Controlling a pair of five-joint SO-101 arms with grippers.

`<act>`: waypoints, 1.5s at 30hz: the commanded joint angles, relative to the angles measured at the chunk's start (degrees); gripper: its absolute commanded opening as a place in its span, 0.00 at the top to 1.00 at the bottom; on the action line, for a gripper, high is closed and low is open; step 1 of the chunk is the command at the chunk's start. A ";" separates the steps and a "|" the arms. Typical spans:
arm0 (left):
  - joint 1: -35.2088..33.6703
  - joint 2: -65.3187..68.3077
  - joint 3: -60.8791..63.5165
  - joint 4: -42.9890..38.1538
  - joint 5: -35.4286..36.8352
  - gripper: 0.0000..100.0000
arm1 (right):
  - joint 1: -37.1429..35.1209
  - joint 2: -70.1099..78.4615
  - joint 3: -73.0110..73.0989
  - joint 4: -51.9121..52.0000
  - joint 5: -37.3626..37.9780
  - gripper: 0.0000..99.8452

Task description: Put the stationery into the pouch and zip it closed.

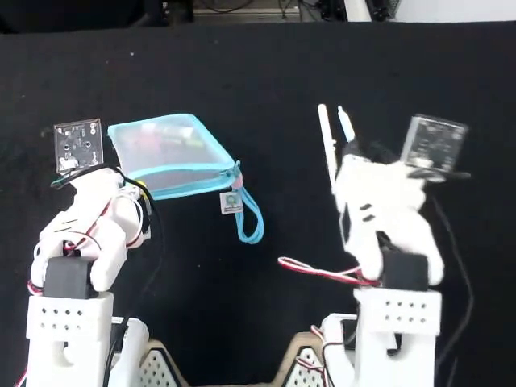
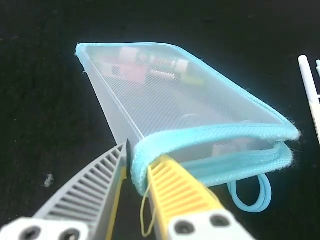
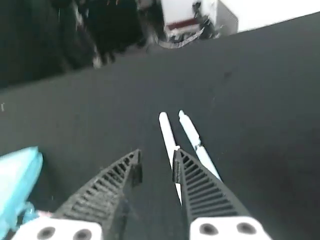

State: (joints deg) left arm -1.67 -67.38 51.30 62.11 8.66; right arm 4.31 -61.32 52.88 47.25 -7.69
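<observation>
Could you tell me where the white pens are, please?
In the high view, the two slim white pens lie side by side on the black table, right of the turquoise-trimmed clear pouch, by the open right gripper.

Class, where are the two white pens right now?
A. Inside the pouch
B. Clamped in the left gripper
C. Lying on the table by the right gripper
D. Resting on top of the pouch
C: both pens lie on the black table by the open right gripper, apart from the pouch.
</observation>
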 commanded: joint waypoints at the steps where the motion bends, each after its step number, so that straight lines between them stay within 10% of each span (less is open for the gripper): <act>1: -0.31 -0.88 -0.84 0.00 0.26 0.97 | -2.29 6.02 -1.80 -1.76 3.43 0.90; 12: -0.31 -0.88 -0.84 0.00 0.26 0.97 | 1.41 40.40 -16.84 -2.20 3.52 0.90; 45: -0.31 -0.88 -0.84 0.09 0.26 0.97 | -0.26 77.76 -36.97 -5.19 13.45 0.90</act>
State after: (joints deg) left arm -1.67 -67.38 51.30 62.11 8.66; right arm 4.40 16.13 19.47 42.68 3.91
